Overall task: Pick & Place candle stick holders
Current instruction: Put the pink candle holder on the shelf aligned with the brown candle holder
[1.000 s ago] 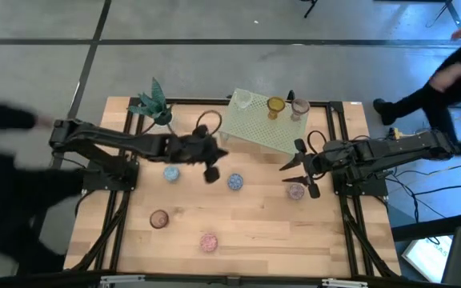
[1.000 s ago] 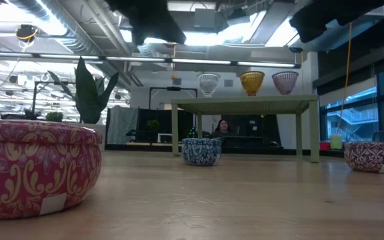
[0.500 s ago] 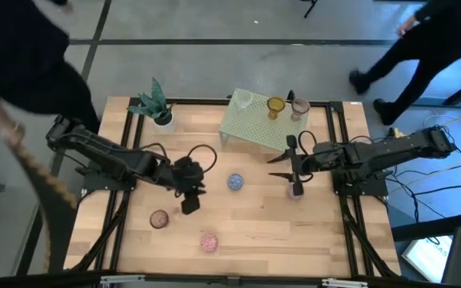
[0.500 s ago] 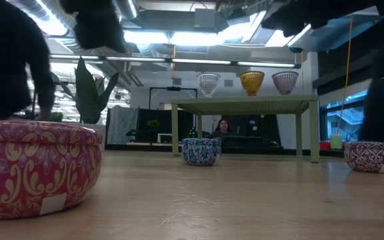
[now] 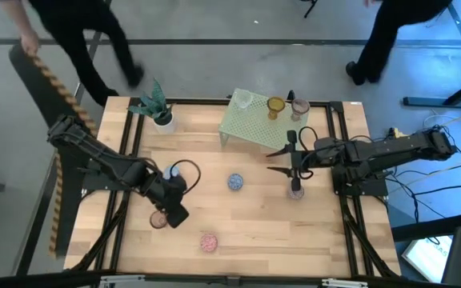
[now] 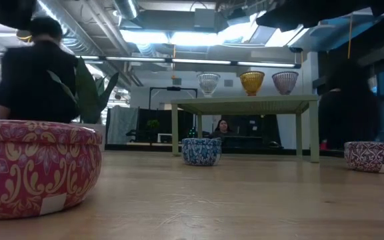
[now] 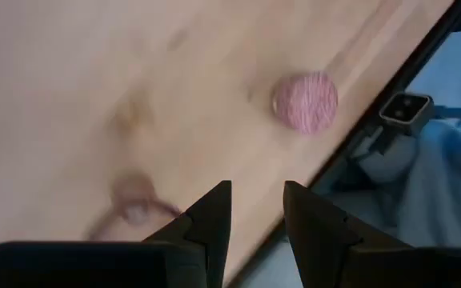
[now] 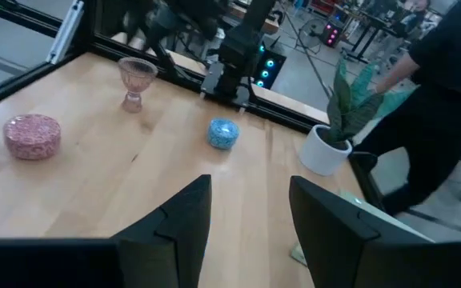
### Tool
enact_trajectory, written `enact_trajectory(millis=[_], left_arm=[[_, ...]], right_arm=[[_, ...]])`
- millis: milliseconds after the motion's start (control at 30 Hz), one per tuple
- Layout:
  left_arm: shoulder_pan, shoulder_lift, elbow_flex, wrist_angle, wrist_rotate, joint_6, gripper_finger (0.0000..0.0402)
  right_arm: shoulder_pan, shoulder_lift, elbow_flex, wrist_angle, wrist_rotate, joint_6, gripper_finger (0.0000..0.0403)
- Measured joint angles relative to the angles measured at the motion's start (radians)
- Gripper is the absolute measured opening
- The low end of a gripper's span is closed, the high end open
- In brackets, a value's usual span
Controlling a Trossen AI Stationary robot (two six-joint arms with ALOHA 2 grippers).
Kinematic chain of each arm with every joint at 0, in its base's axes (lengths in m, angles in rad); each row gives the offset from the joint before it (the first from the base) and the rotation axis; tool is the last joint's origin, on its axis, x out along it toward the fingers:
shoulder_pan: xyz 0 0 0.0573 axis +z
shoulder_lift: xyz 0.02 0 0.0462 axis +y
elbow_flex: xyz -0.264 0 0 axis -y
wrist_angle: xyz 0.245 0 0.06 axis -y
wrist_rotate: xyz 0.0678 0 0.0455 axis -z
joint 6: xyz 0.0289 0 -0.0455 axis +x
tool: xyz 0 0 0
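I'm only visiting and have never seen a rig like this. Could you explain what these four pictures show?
This is a robot with two dark arms at a wooden table. Each arm ends in a two-finger pincer. One picture looks straight down from above and one looks level across the tabletop. The other two come from cameras on the arms' wrists. Small candle holders sit on the table, among them a pink holder, a blue holder and a brownish holder. Three more stand on the green rack, and a potted plant stands apart from it. The left pincer hovers close by the brownish holder, and the right pincer is near the rack. Both are open and hold nothing.
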State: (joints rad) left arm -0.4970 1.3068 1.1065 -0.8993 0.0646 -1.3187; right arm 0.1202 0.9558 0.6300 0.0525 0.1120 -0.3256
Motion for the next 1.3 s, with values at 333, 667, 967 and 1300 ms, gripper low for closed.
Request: enact_trajectory(millis=[333,667,967,1300], left_arm=[[-0.145,0.077,0.000,-0.030,0.023,-0.325,0.0112],[-0.176,0.197,0.000,-0.092,0.066,-0.337,0.0111],[-0.173,0.205,0.000,-0.101,0.070,-0.320,0.0111],[-0.197,0.215,0.000,-0.100,-0.020,-0.296,0.0111]], right_arm=[[-0.047,0.000,0.000,0.004,0.000,-0.024,0.0173],[-0.052,0.000,0.000,0.014,0.000,-0.024,0.0173],[-0.052,0.000,0.000,0.065,0.000,-0.027,0.0173],[-0.052,0.000,0.000,0.063,0.000,-0.027,0.0173]])
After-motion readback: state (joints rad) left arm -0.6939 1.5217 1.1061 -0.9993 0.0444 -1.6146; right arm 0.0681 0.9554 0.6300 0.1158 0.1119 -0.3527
